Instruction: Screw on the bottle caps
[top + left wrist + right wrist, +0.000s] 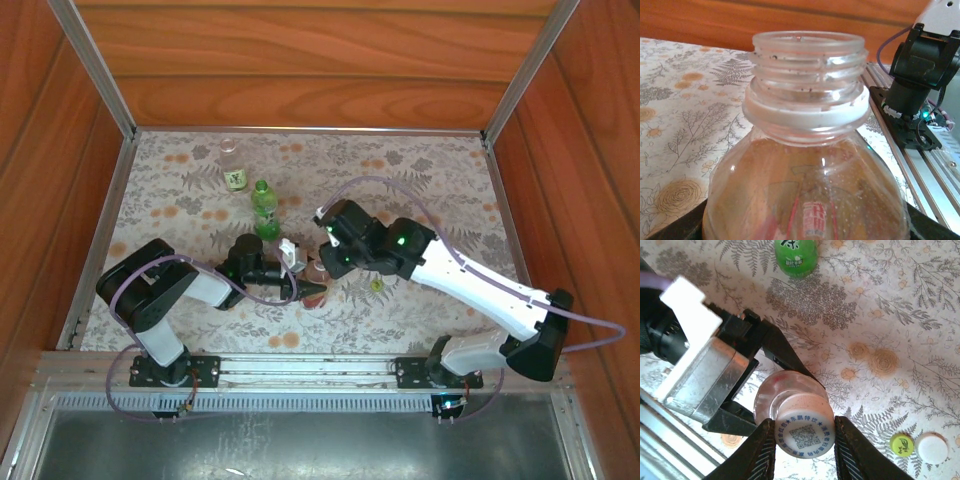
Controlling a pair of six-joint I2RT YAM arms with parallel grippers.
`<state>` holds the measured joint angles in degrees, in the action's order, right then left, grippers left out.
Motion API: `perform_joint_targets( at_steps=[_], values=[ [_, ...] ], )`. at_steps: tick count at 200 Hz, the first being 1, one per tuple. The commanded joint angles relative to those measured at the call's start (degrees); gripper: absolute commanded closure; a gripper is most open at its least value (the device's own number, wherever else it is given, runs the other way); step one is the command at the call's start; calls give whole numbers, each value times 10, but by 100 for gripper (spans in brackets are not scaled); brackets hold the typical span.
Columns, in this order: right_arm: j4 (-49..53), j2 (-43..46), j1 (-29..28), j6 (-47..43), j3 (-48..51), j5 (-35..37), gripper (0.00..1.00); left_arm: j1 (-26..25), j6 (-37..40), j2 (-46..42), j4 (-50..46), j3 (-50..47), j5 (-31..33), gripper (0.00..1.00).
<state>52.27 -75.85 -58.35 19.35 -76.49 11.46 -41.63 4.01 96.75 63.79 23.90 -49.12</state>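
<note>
While pinching the pale cap (pixel 804 432) narrowly in the right gripper (pixel 805 452), hovering straight over the amber bottle (pixel 810 190) (upright, neck threads bare). Clamped tight around that bottle with the left gripper (pixel 785 402). Straight down along the vertical axis next, probably. Green bottle (pixel 795 255) well apart; yellow-green cap (pixel 902 445) and white cap (pixel 932 447) aside, nothing blocking.

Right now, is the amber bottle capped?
No, the amber bottle shows a bare threaded neck and an open mouth in the left wrist view.
</note>
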Motion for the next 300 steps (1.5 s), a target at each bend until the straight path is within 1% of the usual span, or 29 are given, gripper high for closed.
perform_joint_targets(
  at_steps=[1, 26, 59, 102, 128, 173, 176, 187, 260, 300],
  values=[
    [76, -16, 26, -17, -46, -77, 67, 4, 32, -7, -1, -10, 7, 41],
    [141, -53, 47, -30, -100, -103, 67, 2, 51, -5, -2, -15, 17, 41],
    [214, -109, 56, -47, -175, -132, 66, 0, 81, 6, -2, -20, 24, 40],
    [253, -160, 58, -64, -227, -148, 66, 0, 94, 10, -3, -24, 30, 40],
    [255, -178, 58, -73, -229, -162, 66, 1, 89, 13, -3, -23, 31, 40],
    [256, -189, 58, -86, -236, -163, 66, 2, 78, 16, -4, -19, 28, 40],
    [256, -206, 58, -87, -235, -164, 66, 2, 76, 17, -4, -19, 27, 40],
    [254, -212, 58, -90, -232, -169, 66, 3, 72, 20, -4, -17, 24, 40],
    [244, -228, 58, -100, -216, -162, 66, 7, 45, 27, -4, -8, 17, 40],
    [237, -218, 57, -105, -208, -201, 66, 11, 25, 29, -4, -3, 11, 40]
  ],
)
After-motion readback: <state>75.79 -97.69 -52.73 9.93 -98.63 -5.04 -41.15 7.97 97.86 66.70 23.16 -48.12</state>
